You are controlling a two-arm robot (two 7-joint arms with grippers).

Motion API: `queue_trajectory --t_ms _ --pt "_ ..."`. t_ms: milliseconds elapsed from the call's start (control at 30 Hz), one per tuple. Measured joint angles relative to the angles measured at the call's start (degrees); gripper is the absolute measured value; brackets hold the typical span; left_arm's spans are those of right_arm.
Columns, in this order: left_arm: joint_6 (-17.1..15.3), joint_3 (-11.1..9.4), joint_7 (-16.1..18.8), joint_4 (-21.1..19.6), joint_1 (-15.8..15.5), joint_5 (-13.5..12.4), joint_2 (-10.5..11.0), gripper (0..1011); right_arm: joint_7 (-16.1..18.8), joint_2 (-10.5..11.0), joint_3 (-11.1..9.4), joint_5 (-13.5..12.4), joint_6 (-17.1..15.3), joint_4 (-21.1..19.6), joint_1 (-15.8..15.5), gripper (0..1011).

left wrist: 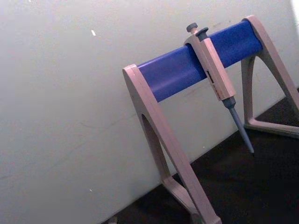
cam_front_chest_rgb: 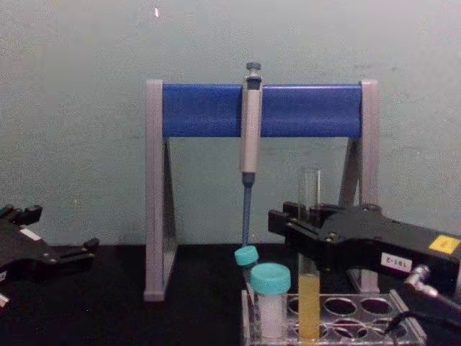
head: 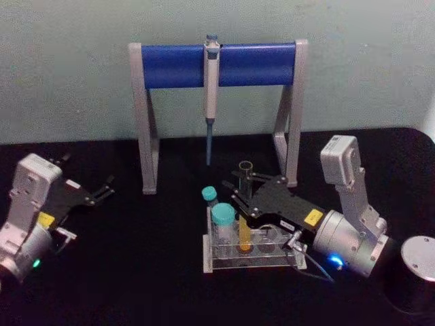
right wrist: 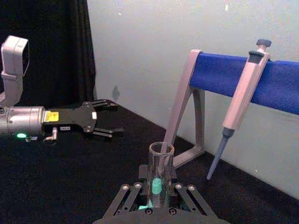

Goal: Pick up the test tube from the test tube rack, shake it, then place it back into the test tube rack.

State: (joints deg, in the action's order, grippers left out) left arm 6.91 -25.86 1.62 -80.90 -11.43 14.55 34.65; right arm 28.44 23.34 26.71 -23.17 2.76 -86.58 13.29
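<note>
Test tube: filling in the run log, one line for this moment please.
tube: upright in rack | right gripper: around tube, above rack | left gripper: fingers open, parked at left

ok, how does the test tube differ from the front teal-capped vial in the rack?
The test tube is tall, uncapped, with yellow-orange liquid; the front vial is short, teal-capped, with white contents. The right gripper is at the test tube; the front vial stands free. Both stand upright in the rack.
</note>
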Motion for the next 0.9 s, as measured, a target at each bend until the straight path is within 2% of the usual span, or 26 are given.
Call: queue_trajectory --t_ms 533,900 --pt "0.0 0.0 0.0 0.0 0.0 0.0 0.0 1001 -0.9 0.3 -2.2 -0.8 -0.5 -4.0 -0.4 233" --pt "0.0 0.0 0.0 0.0 0.0 0.0 0.0 1001 -2.1 -0.8 -3.6 -1.6 -0.9 -2.7 2.0 233"
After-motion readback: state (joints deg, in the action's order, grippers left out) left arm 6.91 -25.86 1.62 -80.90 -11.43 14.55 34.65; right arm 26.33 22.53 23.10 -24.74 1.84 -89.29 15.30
